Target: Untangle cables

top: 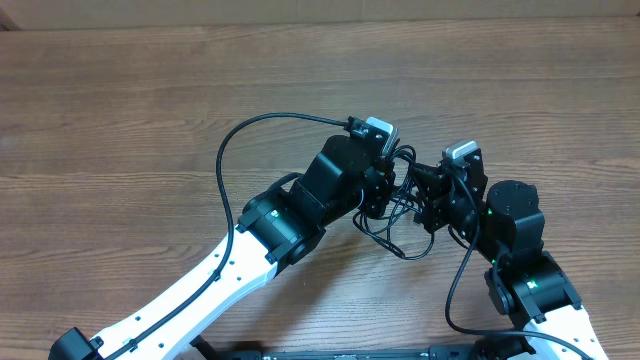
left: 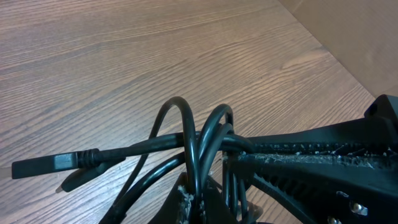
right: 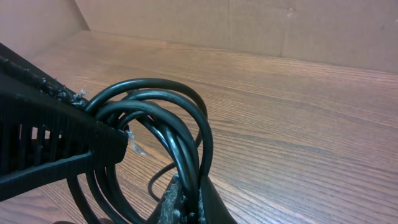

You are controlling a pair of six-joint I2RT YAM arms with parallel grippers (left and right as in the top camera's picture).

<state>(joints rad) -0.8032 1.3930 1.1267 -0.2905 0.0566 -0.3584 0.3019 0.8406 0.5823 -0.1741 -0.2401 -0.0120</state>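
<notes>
The cables (top: 405,232) are a small bunch of thin black loops hanging between my two grippers near the middle of the wooden table. My left gripper (top: 385,190) comes in from the left and my right gripper (top: 428,195) from the right, almost touching. In the left wrist view the left gripper (left: 205,202) is shut on several strands of the cables (left: 186,140). A black plug end (left: 43,166) sticks out to the left high above the table. In the right wrist view the right gripper (right: 189,202) is shut on the looped cables (right: 180,118).
The left arm's thick black cable (top: 225,160) arcs over the table, and the right arm's cable (top: 455,290) loops at the front right. A cardboard wall (right: 249,25) stands along the table's far edge. The other gripper's ribbed fingers (right: 50,140) cross the left of the right wrist view.
</notes>
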